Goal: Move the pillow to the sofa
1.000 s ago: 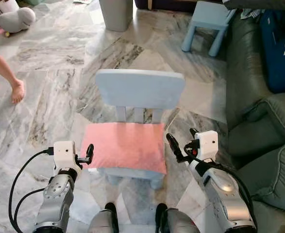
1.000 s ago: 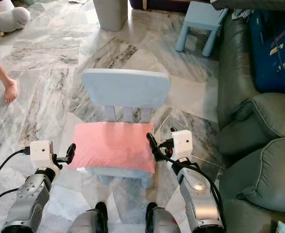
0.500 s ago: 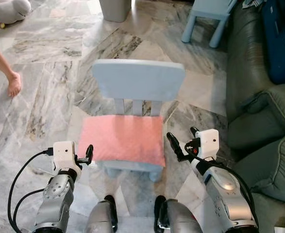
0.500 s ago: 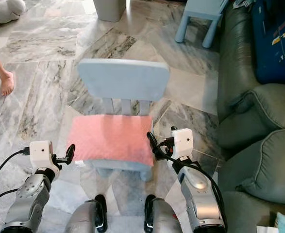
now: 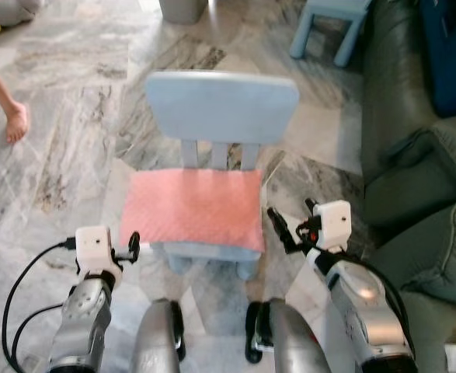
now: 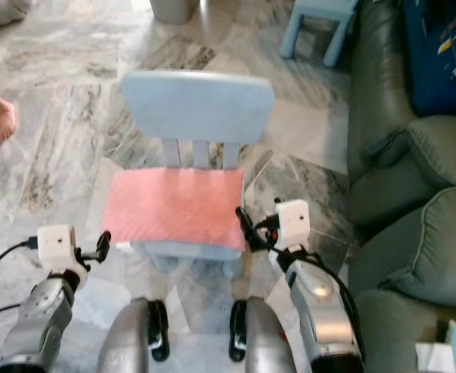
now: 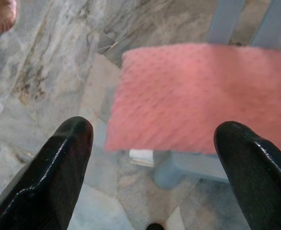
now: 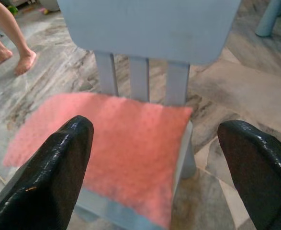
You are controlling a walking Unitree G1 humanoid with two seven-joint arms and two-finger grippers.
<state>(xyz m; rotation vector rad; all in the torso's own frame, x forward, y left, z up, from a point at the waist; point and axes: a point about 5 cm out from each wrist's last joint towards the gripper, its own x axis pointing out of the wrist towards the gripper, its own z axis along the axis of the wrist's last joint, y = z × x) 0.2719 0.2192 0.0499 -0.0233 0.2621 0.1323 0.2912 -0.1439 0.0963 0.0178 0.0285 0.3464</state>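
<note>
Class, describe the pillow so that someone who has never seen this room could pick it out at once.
Find the dark green sofa on the right; beside it on the marble floor stands a small pale blue chair. The pillow lies flat on its seat, the only pink, dimpled thing there.

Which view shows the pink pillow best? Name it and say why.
The left eye view: the whole pillow lies flat on the blue chair, every edge visible. The right eye view matches it. Both wrist views crop it, blurred, between open pincer fingers.
</note>
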